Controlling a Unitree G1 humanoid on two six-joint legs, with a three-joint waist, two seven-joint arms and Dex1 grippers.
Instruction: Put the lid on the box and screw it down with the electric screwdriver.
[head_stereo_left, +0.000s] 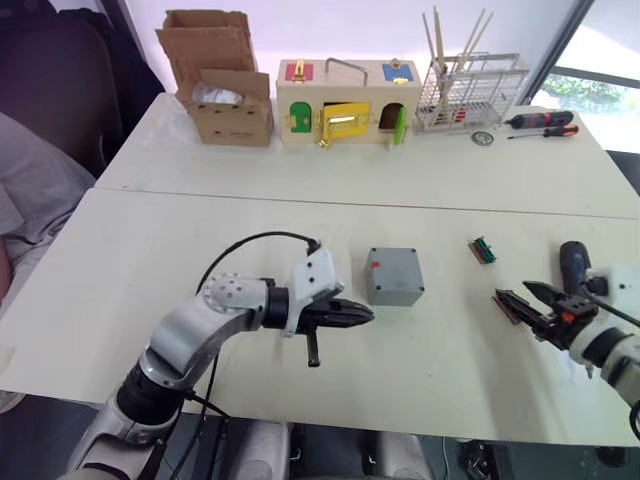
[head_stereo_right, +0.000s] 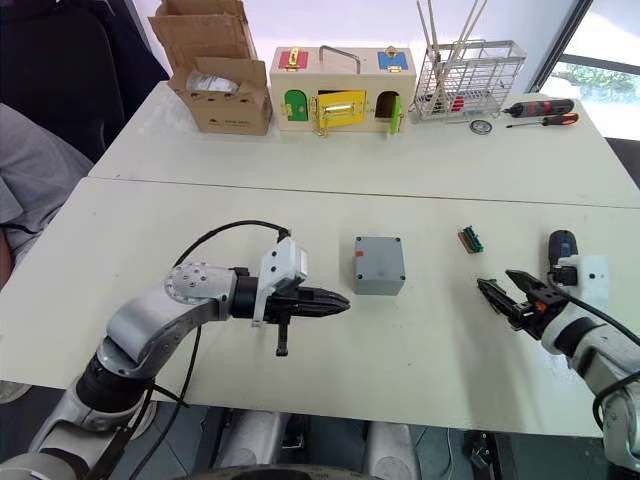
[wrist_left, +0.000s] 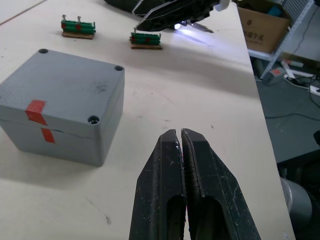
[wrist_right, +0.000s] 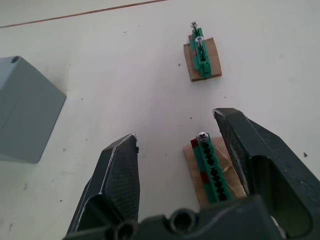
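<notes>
In the head view, your box (head_stereo_left: 394, 276), lid already on, sits mid-table just beyond the left gripper (head_stereo_left: 350, 314); the electric screwdriver (head_stereo_left: 573, 262) lies beside the right gripper (head_stereo_left: 525, 297). Your left wrist view shows jaws pressed together beside the box. Your right wrist view shows jaws spread around a green screw strip (wrist_right: 212, 167).

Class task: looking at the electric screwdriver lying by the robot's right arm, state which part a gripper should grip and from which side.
Grip the electric screwdriver across its thick cylindrical body, coming from above, probably with the open right gripper beside it: it lies flat on the table, so its round sides are exposed.
</notes>
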